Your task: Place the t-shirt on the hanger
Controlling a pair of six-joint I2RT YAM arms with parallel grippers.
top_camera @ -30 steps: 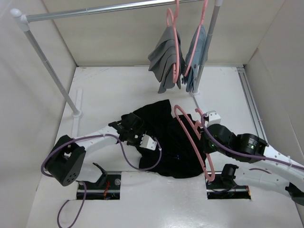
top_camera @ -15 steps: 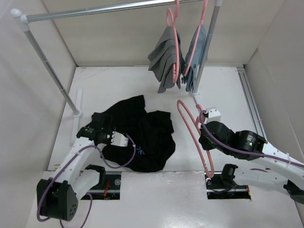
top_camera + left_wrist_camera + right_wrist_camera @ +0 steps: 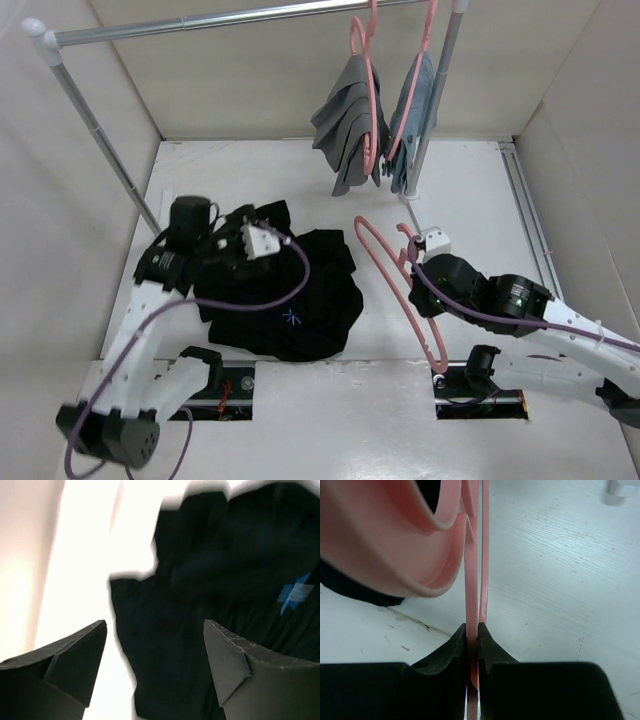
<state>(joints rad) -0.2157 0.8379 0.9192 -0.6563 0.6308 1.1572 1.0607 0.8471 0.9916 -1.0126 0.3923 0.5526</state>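
The black t-shirt (image 3: pixel 300 300) lies crumpled on the white table, left of centre, with a small blue label (image 3: pixel 297 592) showing. My left gripper (image 3: pixel 262 238) hovers over the shirt's upper left part. In the left wrist view its fingers (image 3: pixel 75 655) stand wide apart, with nothing between them and the t-shirt (image 3: pixel 215 565) beneath. The pink hanger (image 3: pixel 403 300) stands slanted to the right of the shirt. My right gripper (image 3: pixel 414 262) is shut on it. In the right wrist view the right gripper (image 3: pixel 472 630) pinches the hanger's (image 3: pixel 420 545) thin bar.
A metal clothes rail (image 3: pixel 200 22) spans the back on two poles (image 3: pixel 110 150). Two pink hangers hang on it, with a grey garment (image 3: pixel 345 125) and a blue-grey garment (image 3: pixel 415 110). The rack's foot (image 3: pixel 160 238) sits beside the left arm. Walls enclose the table.
The left gripper dragged the t-shirt leftwards, then opened and let it go, rising toward the back left. The right gripper shifted the hanger slightly left.
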